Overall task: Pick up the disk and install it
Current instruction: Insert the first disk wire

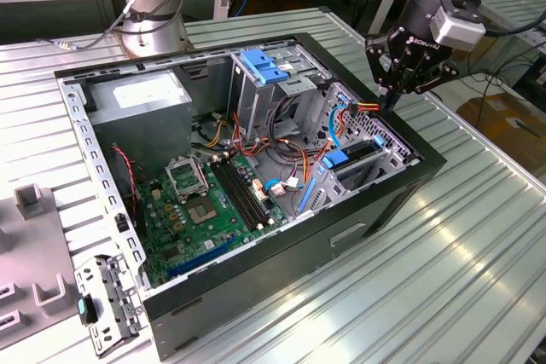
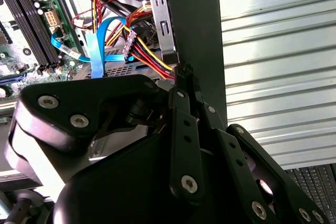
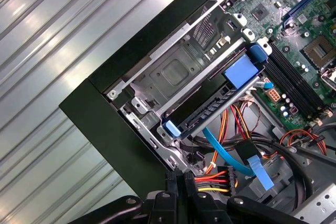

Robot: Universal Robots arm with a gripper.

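Mostly done, judging by looks; the disk [image 3: 210,111] is sitting in its bay inside the case [image 3: 100,108]. The gripper [image 3: 181,176], fingers closed on a wired connector, is hovering at the case's rim.

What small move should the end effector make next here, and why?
Probably a short, straight lift. The disk already lies in its bay with blue rails at its edges, while the end effector sits low beside the case wall, holding the wired connector; sideways motion might snag those wires.
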